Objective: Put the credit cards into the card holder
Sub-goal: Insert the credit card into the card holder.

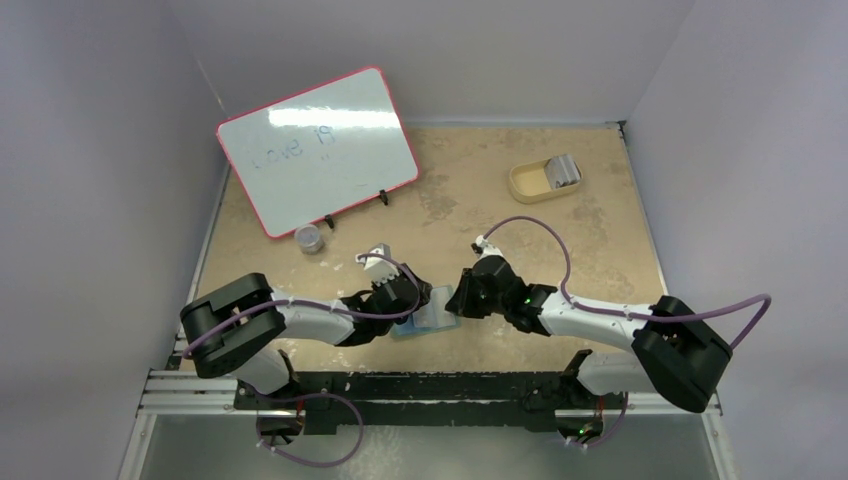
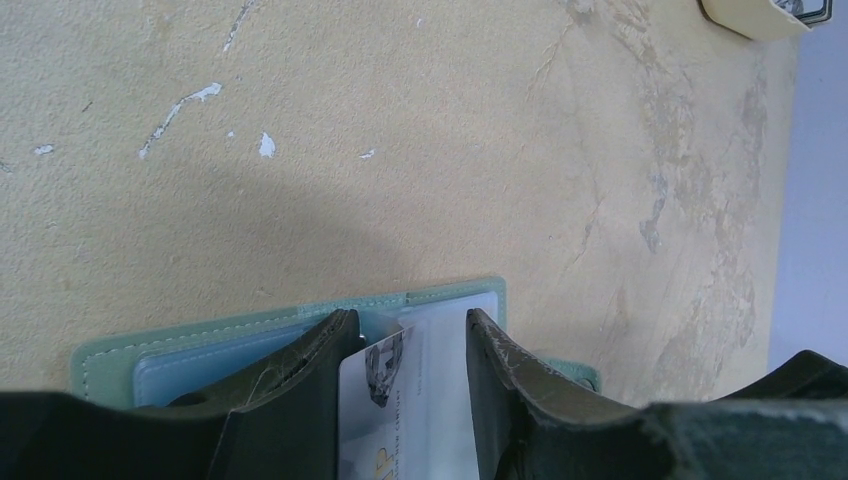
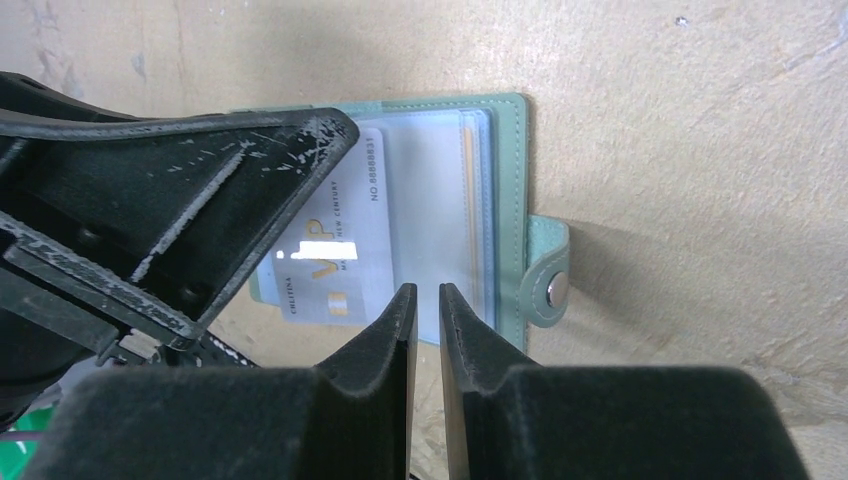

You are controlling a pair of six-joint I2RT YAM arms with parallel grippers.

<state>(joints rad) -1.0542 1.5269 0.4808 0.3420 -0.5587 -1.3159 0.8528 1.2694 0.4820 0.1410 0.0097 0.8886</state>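
The grey-green card holder point(image 1: 430, 322) lies open on the table between my two grippers. Its light blue sleeves point(image 3: 440, 200) face up and its snap tab point(image 3: 558, 290) is on the right. A pale blue-white card point(image 3: 340, 260) printed "VIP" lies partly in a sleeve, its near end sticking out. My left gripper point(image 2: 405, 320) is part open over this card point(image 2: 420, 400), tips over the card holder point(image 2: 200, 340). My right gripper point(image 3: 427, 292) is nearly closed and empty, tips at the card holder's near edge point(image 3: 505, 200). More cards point(image 1: 565, 170) stand in the tan tray.
The tan tray point(image 1: 543, 178) sits at the back right. A red-framed whiteboard point(image 1: 318, 150) stands on a stand at the back left, with a small grey canister point(image 1: 311, 238) in front of it. White walls close in the table on three sides.
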